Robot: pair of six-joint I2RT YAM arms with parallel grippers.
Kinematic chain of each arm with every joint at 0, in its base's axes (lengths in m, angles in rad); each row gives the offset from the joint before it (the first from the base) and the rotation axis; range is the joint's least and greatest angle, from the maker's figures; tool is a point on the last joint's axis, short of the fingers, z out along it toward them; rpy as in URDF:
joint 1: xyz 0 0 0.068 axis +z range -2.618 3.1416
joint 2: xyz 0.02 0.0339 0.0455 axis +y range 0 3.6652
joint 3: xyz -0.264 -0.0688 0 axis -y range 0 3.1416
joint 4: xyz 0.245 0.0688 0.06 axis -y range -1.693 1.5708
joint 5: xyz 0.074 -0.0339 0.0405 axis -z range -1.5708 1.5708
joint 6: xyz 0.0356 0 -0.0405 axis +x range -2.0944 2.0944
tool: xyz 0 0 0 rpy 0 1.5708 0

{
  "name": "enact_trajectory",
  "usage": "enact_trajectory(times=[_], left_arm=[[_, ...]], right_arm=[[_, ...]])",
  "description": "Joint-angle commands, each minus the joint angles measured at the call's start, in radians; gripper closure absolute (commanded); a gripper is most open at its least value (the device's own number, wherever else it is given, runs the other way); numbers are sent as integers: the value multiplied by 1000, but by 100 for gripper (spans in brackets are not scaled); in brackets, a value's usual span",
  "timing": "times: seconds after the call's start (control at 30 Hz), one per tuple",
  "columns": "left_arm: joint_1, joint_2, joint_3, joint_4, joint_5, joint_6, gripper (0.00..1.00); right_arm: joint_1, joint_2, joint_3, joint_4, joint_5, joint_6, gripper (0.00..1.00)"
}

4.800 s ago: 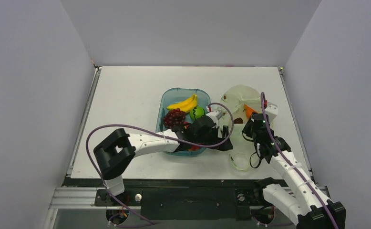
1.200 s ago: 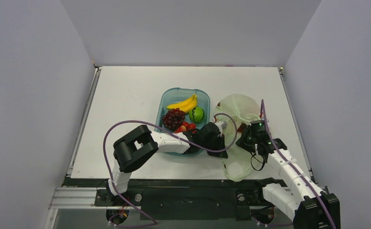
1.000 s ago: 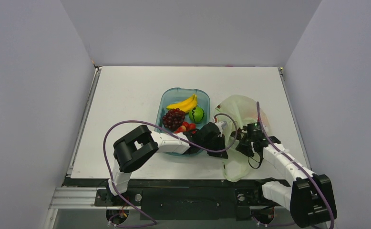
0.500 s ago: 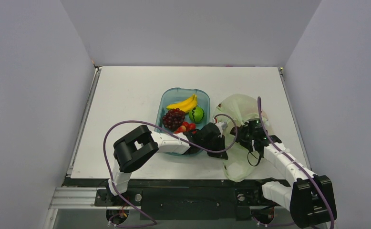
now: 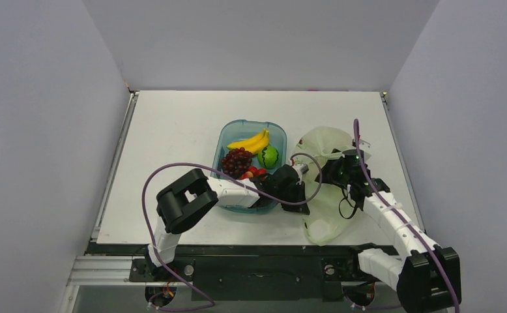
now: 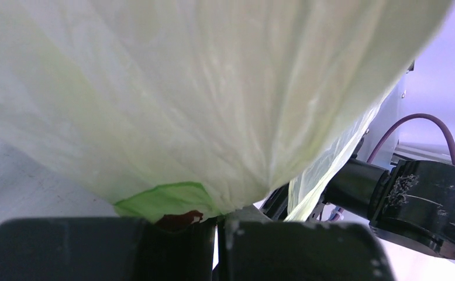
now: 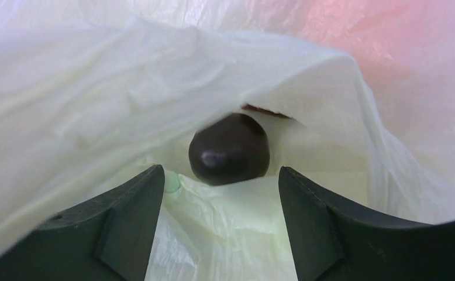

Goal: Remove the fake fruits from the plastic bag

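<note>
R pincer (image 7: 220,175) now pushed deeper into plastic bag (image 5: 324,140), jaws apart, dark plum (image 7: 229,149) just ahead. L pincer (image 6: 216,234) clamped on bag edge. Grab next, prob.

On the desk (image 5: 173,124) the tray (image 5: 225,139) lies just left of the bag (image 5: 328,138). In the tray, bananas (image 5: 251,140) lie at the back, grapes (image 5: 236,160) before them, a round fruit (image 5: 268,156) right of the grapes (berries (image 5: 256,172) nearest the front). A plum (image 7: 230,149) sits inside the bag.
</note>
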Motion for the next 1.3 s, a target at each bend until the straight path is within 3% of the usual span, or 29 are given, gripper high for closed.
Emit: enact_trajectory(times=[0.0,0.47,0.6,0.77,0.9,1.27], left_arm=[[13,20,54,9,10,5,100],[32,56,129,-21,17,10,100],[32,58,133,-24,16,12,100],[32,51,138,-34,8,23,100],[32,27,134,-40,-6,34,89],[30,-165,32,-9,-28,61,35]], right_arm=[[-6,110,72,81,39,-67,33],[1,382,123,131,13,-79,32],[0,374,130,126,42,-78,42],[-1,265,140,85,68,-78,69],[0,147,135,54,98,-81,80],[15,-28,140,-29,4,-94,94]])
